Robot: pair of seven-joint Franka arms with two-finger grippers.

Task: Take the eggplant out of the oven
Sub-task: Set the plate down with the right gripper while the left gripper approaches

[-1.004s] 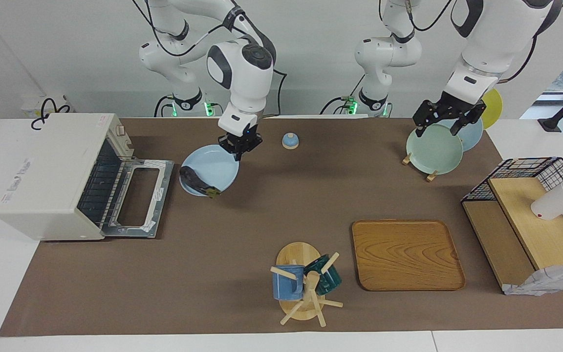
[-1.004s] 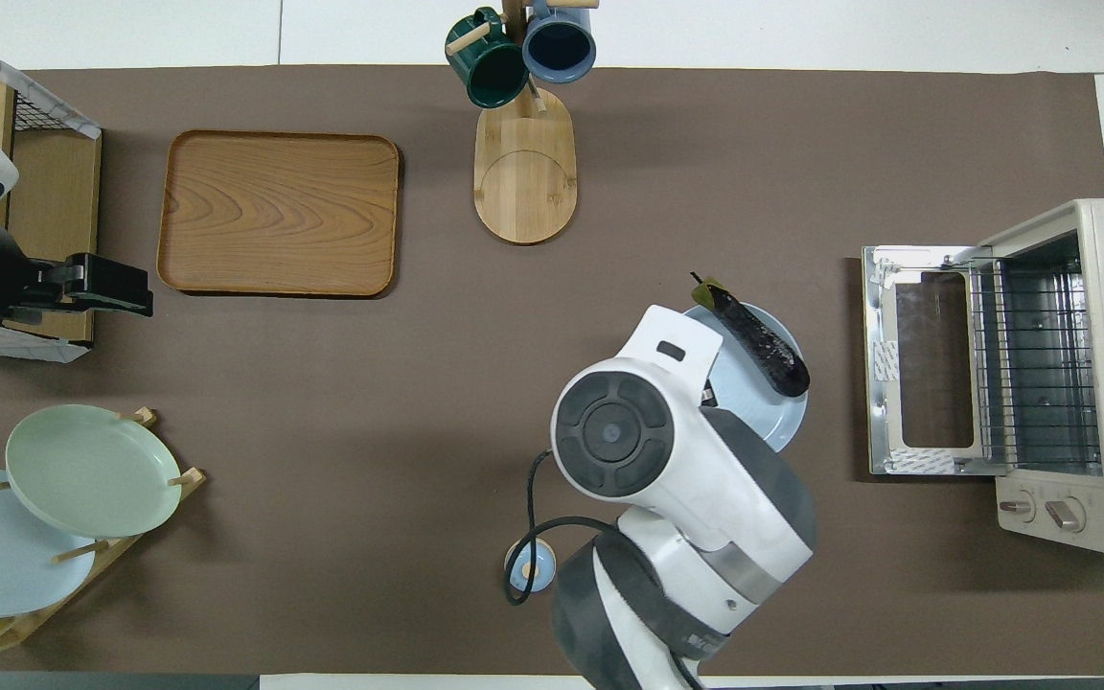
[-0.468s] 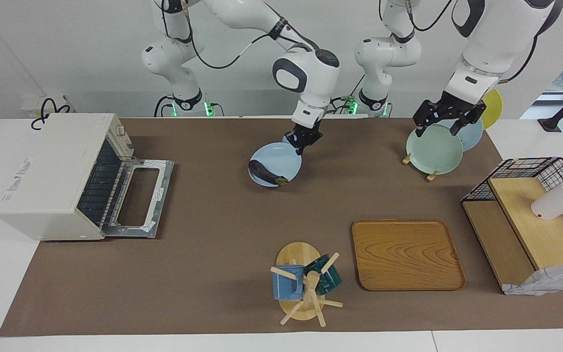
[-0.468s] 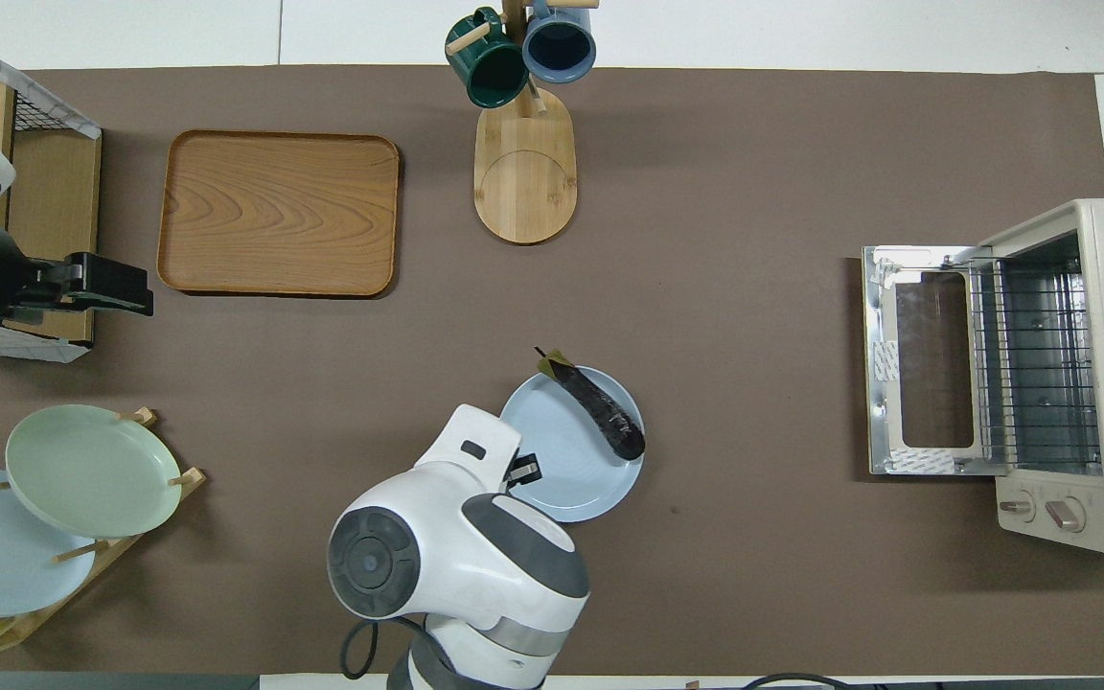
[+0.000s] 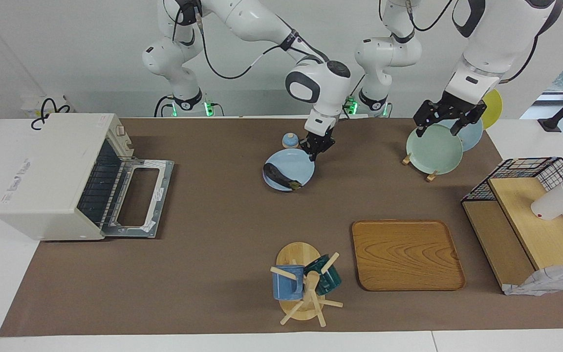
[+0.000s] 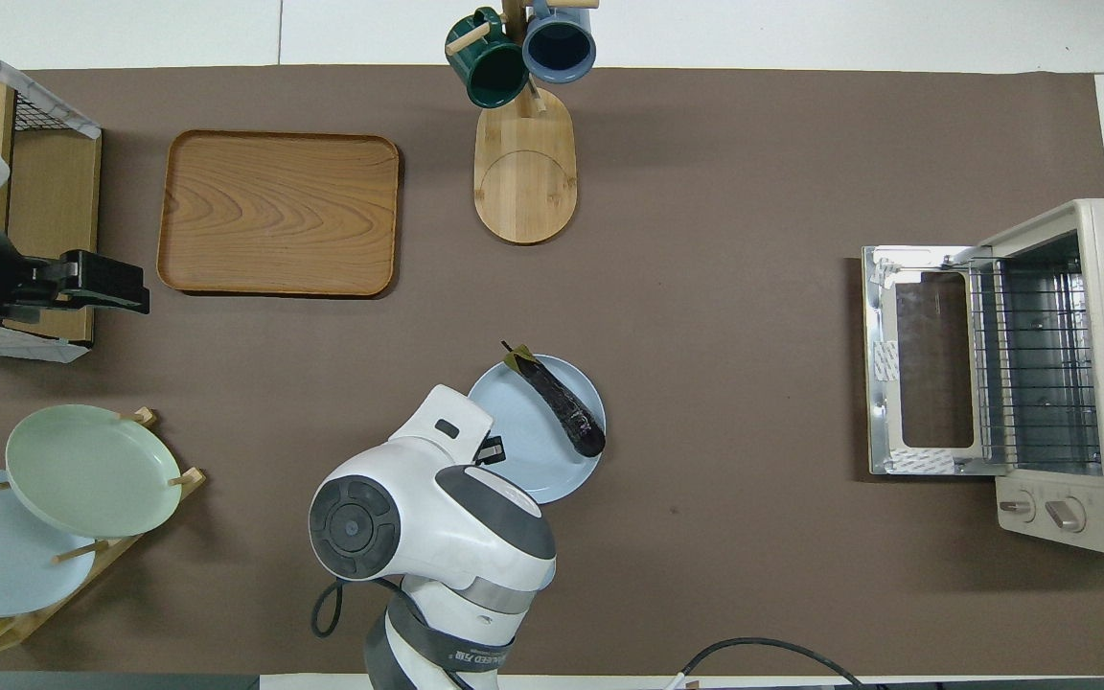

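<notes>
Brown matting covers the desk (image 5: 213, 254), with the cream oven (image 5: 52, 176) at the middle left of the facing frame, its door dropped open and its rack bare. Just above the frame's centre the eggplant (image 5: 277, 175) lies on a light blue plate (image 5: 293, 164), and the right end effector (image 5: 316, 148) sits at that plate's rim, fingers nearly pressed together, though whether they pinch the rim I cannot tell. At the upper right of the frame the left end effector (image 5: 447, 120) hangs with fingers spread in front of a green plate (image 5: 433, 151) standing in a rack.
</notes>
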